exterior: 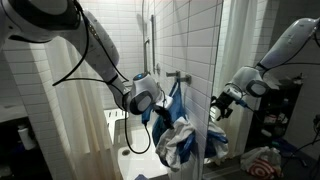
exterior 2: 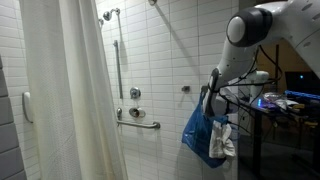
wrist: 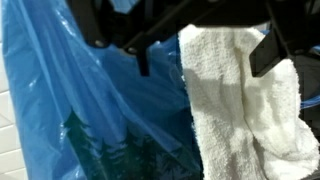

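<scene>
White and pleated, the fabric shower curtain (exterior 2: 70, 100) hangs left of the blue plastic bag (exterior 2: 197, 135), with a steel grab bar (exterior 2: 140, 122) between them. Touching the bag's right side hangs a white terry towel (wrist: 235, 100). The end effector (wrist: 205, 55) gapes wide at the towel's top, gripping nothing. Closing might pinch bag film too. The tiled wall (exterior 2: 160, 60) crowds behind, leaving free room only away from it.

Can make out the hand (wrist: 207, 55) in the wrist view: dark, blurred, cropped at the top edge. Cannot see where blue bag (wrist: 80, 100) and white towel (wrist: 235, 100) end below the frame.
</scene>
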